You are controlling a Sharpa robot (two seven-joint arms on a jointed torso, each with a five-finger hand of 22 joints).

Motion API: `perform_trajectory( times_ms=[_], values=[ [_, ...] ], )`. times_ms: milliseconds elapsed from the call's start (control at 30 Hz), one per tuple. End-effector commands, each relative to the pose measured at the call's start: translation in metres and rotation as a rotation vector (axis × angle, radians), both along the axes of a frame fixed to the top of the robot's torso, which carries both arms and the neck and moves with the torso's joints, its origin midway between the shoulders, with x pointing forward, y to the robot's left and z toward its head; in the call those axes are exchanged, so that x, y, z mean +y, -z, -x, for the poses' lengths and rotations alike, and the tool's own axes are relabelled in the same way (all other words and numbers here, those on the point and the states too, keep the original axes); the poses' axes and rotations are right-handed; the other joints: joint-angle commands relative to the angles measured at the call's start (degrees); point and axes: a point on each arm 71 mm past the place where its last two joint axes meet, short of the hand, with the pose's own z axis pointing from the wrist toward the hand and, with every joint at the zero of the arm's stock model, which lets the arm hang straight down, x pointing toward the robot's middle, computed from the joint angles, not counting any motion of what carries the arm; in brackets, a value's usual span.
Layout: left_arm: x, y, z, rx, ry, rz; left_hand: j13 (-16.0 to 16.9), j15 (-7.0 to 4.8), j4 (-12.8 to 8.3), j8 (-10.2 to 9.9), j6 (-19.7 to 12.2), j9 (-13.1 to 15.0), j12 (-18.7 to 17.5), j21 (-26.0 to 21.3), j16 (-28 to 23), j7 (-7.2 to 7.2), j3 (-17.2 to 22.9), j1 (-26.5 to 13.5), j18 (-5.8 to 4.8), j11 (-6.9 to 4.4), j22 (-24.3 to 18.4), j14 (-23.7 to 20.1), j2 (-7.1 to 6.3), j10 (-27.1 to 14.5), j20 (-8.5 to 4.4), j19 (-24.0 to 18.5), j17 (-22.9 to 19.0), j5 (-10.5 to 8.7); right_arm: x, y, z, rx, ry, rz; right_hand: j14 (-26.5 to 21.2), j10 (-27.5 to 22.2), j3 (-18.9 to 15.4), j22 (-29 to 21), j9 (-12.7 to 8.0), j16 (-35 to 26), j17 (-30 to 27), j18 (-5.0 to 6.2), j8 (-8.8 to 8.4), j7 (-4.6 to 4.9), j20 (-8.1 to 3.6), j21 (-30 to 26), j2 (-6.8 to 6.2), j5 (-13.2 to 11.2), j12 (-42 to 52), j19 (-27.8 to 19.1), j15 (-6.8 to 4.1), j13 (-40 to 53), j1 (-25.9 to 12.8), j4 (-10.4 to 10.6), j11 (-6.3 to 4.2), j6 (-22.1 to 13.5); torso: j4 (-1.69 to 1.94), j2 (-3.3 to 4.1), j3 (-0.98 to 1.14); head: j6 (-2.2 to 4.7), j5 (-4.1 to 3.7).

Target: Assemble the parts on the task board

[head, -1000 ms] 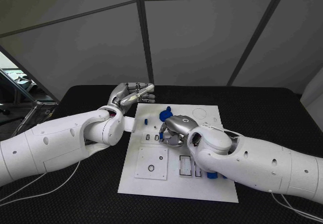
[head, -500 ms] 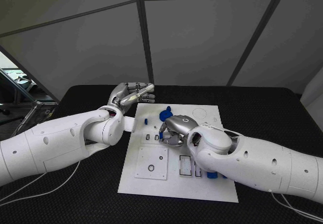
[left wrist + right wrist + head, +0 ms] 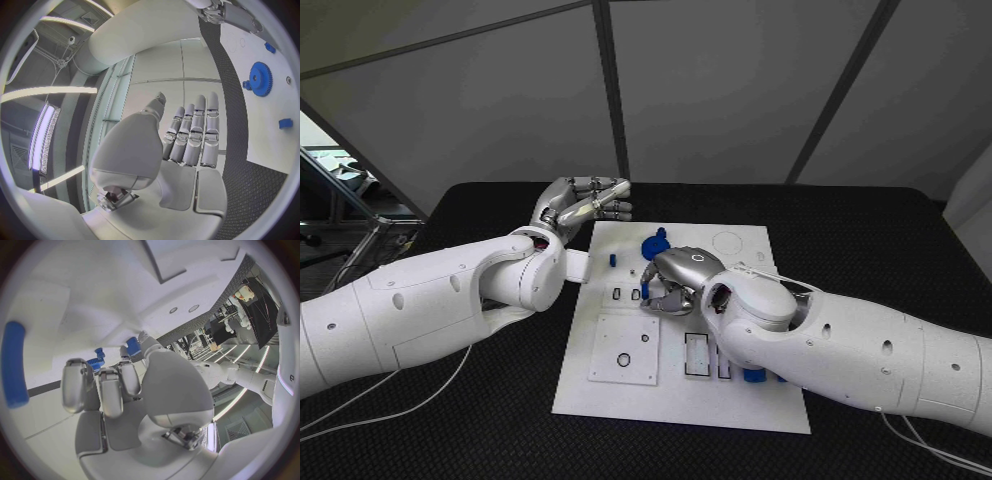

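Task board (image 3: 733,395): white plate lying flat at the middle of the black bench (image 3: 877,230), long axis running away from the robot. Taken here as the landmark.

Left hand (image 3: 584,205): raised just beyond the board's far left corner, off the plate, palm toward the board, fingers (image 3: 199,131) straight, side by side, nothing between them. Holds nothing.

Right hand (image 3: 675,280): lowered over the board's middle, back of the hand upward, fingers (image 3: 103,385) curled down toward the plate. Small blue piece (image 3: 645,291) visible at the fingertips on the side toward the board's left edge; blue also seen beside the fingertips in the right wrist view. Whether pinched or merely touched: cannot tell.

Blue gear (image 3: 656,241): on the far half of the board, just beyond the right hand; seen in the left wrist view as a toothed disc (image 3: 260,78) with a small hub beside it.

Small blue peg (image 3: 613,260): standing near the board's left edge, between the gear and the near half.

Blue part (image 3: 753,375): near the board's right edge on the near half, partly hidden by the right forearm.

Raised white square panel (image 3: 626,347) with a small oval hole: near-left portion of the board. Narrow rectangular slots (image 3: 697,353) beside it toward the board's centre.
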Motion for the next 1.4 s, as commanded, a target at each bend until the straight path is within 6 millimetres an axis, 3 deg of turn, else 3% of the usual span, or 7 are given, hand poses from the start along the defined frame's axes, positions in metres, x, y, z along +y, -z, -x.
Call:
perform_trajectory(
  times_ms=[33, 467, 700, 933, 1133, 1267, 1400],
  values=[
    [-0.002, -0.002, 0.000, -0.006, 0.014, 0.002, 0.0, 0.14, -0.3, -0.2, 0.0, 0.0, -0.2, 0.3, -0.2, 0.52, 0.0, -0.1, -0.45, 0.37, 0.1, -0.1, 0.46, -0.1, -0.03, -0.3, 0.1, -0.21, -0.002, 0.001, -0.001, 0.008, 0.016, -0.008, 6.0, -0.7, -0.9, 0.1, 0.0, 0.3, 15.0, 0.66, -0.09, 0.22, 0.15, -0.2, -0.36, 1.2, -0.6, -0.4, 0.65, 2.2, -0.8, 0.9, 0.14, -1.0, 0.03, -0.02, 0.00, 0.01, -0.02],
    [0.000, -0.001, 0.000, -0.002, 0.013, 0.000, 0.0, 0.15, -0.3, -0.2, 0.0, 0.0, -0.2, 0.3, -0.2, 0.52, 0.0, -0.1, -0.45, 0.37, 0.1, -0.1, 0.48, -0.2, -0.03, -0.3, 0.1, -0.21, -0.011, -0.012, 0.006, -0.028, -0.036, -0.210, 6.0, -0.9, -3.6, -0.1, -0.2, 0.3, 15.1, 0.69, -0.06, 1.25, 0.82, -0.4, -1.75, 2.6, -0.2, -0.5, 1.44, 2.0, 1.2, 4.0, 1.06, -6.0, 0.00, -0.10, 0.06, 0.10, 0.23],
    [0.000, 0.001, -0.002, 0.009, 0.034, -0.023, 0.1, -0.63, -0.5, 0.2, 1.7, 0.1, 0.1, 1.1, 0.2, -0.71, 0.2, -0.6, -0.20, -0.59, 0.6, 1.6, 0.91, 1.7, -0.37, -0.4, 1.0, -0.21, -0.030, -0.029, 0.016, -0.021, -0.150, -0.328, 5.9, -1.6, -3.5, -0.7, -0.3, 0.1, 14.7, 0.84, 0.86, 1.22, 1.03, -0.8, -0.68, 2.2, -0.5, -0.9, 1.52, 1.3, 3.4, 4.7, 1.07, -6.6, 0.04, -0.48, 0.06, 0.47, 0.36],
    [0.001, 0.008, -0.003, 0.069, 0.095, -0.163, 1.6, -4.34, 0.9, 1.1, 5.6, 0.3, 2.8, 7.4, 5.6, -2.45, -0.2, -3.2, -0.03, -3.59, 3.8, 14.2, 0.61, 11.1, -3.70, 7.5, 5.6, -0.17, -0.067, -0.059, 0.004, 0.058, -0.130, -0.449, 4.8, -3.1, -3.6, -5.0, 0.5, -1.9, 10.6, 1.79, 4.01, 0.20, 0.40, -3.6, 0.88, 3.4, -2.3, -3.7, 0.73, -0.8, 5.0, 3.9, 0.13, -2.4, 0.01, -1.48, 0.17, 0.08, 0.42],
    [-0.001, 0.021, 0.004, 0.195, 0.242, -0.380, 5.6, -6.10, 2.8, 1.8, 7.4, 1.0, 6.9, 13.2, 5.9, -4.24, 0.7, -4.6, -0.22, -5.79, 7.4, 15.9, 1.21, 17.7, -5.84, 11.9, 8.3, -0.17, -0.109, -0.077, -0.011, 0.193, -0.057, -0.609, 1.2, -7.8, -2.8, -16.5, 0.4, -9.2, -1.2, 4.09, 4.86, -0.63, -0.62, -11.5, 2.74, 4.1, -10.4, -10.8, -0.37, -8.8, 7.2, 2.5, -0.90, -0.3, -0.21, -2.49, 0.38, -0.51, 0.50],
    [-0.004, 0.031, 0.010, 0.282, 0.329, -0.593, 12.0, -7.19, 4.2, 3.2, 9.0, 2.4, 14.1, 31.8, 5.7, -5.55, 0.1, -6.2, -3.35, -7.41, 30.5, 16.7, 0.00, 21.9, -6.99, 21.7, 10.3, -0.09, -0.143, -0.083, -0.026, 0.294, 0.043, -0.771, -1.7, -14.4, -2.1, -30.5, -0.4, -20.5, -13.9, 6.43, 4.15, -0.90, -1.26, -23.0, 3.17, 4.9, -28.6, -17.8, -0.98, -25.6, 8.2, 1.7, -1.58, 0.7, -0.07, -3.21, 0.45, -0.85, 0.36],
    [-0.006, 0.035, 0.013, 0.341, 0.356, -0.787, 31.7, -7.71, 6.7, 6.1, 9.8, 5.1, 34.3, 43.6, 5.2, -6.68, -1.7, -8.4, -5.60, -8.04, 46.5, 17.7, -0.27, 21.2, -7.65, 26.5, 12.5, -0.09, -0.169, -0.085, -0.037, 0.332, 0.126, -0.867, -1.7, -15.5, -2.0, -34.9, -0.8, -24.2, -17.1, 6.96, 3.85, -1.14, -1.41, -27.1, 2.90, 5.1, -34.1, -18.7, -1.15, -30.5, 8.1, 1.5, -1.63, 1.3, 0.01, -3.87, 0.59, -1.24, 0.20]
  ],
)
